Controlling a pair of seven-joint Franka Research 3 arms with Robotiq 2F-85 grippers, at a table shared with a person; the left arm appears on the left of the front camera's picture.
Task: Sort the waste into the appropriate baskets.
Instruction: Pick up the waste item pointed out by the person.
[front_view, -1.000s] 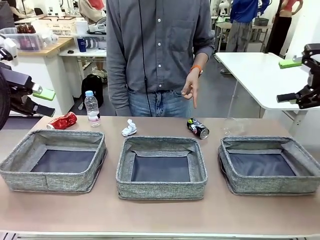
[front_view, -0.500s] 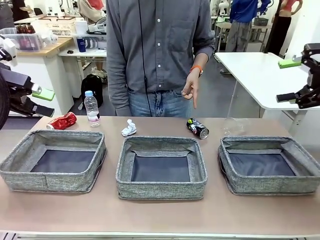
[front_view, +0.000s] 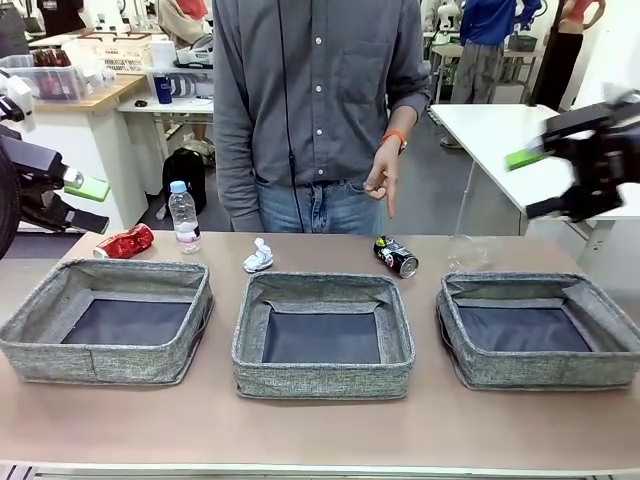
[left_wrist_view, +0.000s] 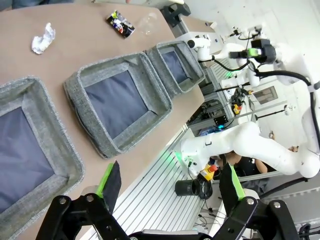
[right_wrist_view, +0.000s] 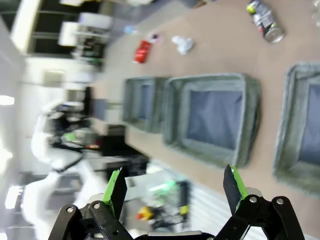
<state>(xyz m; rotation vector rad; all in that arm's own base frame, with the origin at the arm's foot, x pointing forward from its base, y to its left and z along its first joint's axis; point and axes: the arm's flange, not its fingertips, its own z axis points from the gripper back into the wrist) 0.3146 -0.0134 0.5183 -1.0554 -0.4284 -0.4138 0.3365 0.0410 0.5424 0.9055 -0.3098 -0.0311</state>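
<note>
front view: person's hand (front_view: 381, 179) points above dark drink can (front_view: 397, 257).

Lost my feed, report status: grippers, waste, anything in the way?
Left gripper open, right gripper open, both off the table. Waste unsorted behind the baskets. Person's hand hangs above the dark drink can.

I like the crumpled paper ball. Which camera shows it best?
Left wrist view: the small white paper wad looks largest and sharp, creases showing. Front view shows it smaller; right wrist view, blurred.
</note>
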